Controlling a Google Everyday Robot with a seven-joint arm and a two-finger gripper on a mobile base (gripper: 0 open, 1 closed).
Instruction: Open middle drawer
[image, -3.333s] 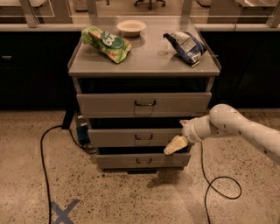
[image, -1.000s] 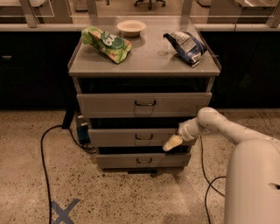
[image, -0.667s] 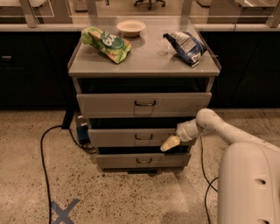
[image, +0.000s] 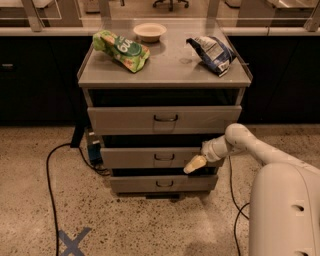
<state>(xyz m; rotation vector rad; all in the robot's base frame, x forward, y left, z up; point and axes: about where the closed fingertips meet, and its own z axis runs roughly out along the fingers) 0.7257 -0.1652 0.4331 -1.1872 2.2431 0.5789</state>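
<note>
claw (image: 195, 164) at the middle drawer (image: 131, 158), right end – its state i cannot tell.

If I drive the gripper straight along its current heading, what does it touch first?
Probably the front of the middle drawer, near its lower edge, right of the handle. The gripper sits low and right of that handle, pointing down-left. Depth is unclear, so contact may be very close.

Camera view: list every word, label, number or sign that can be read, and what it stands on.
"X": blue tape mark on the floor.
Green bag: white lettering, too blurred to read.
Blue bag: print too blurred to read.
Middle drawer: no text on its front; the gripper is right of its handle.
</note>
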